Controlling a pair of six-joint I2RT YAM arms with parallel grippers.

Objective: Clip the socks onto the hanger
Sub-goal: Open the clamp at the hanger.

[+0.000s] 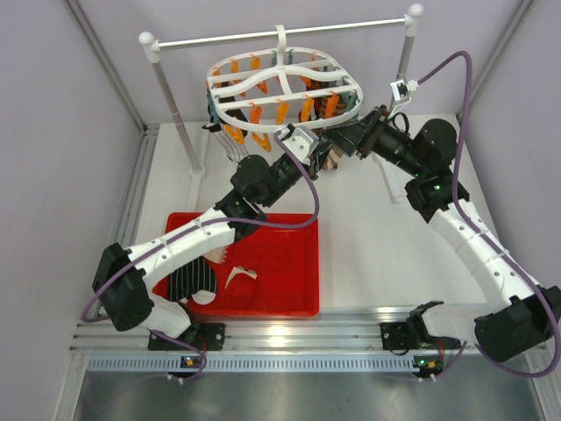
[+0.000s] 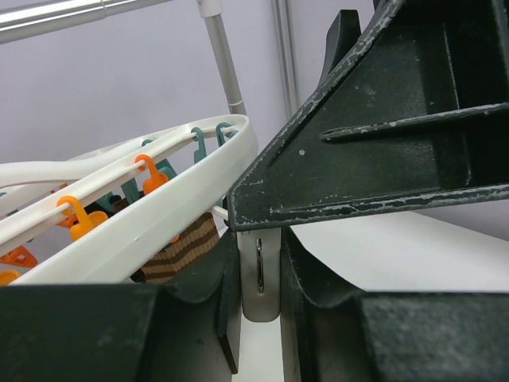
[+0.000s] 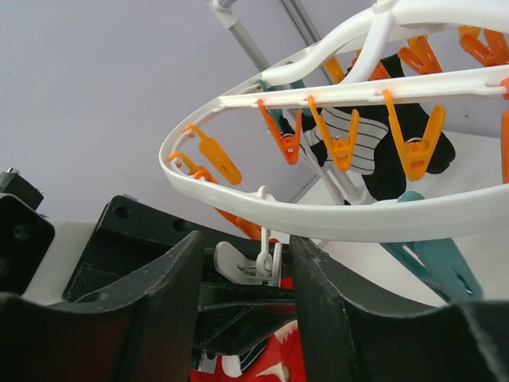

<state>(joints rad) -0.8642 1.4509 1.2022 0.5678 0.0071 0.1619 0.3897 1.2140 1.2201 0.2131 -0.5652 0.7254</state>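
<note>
Two grippers crowd one white clip under the near rim of the hanger, and that closeness is the main hazard. The left gripper has its fingers closed against the clip's sides; the right gripper brackets the same clip with its fingers apart, though whether they press on it cannot be told. The brown striped sock hangs just beside, under the rim, and its top edge is hidden, so it may not sit in the clip's mouth at all. If the clip snaps shut too soon, I judge the sock would drop to the table, outside the red tray where other socks wait. The hanger dangles tilted from the rod by its hook alone; a sideways shove from either arm could swing it, twist the clip out of the fingers, or shake the black striped sock already pinned.
</note>
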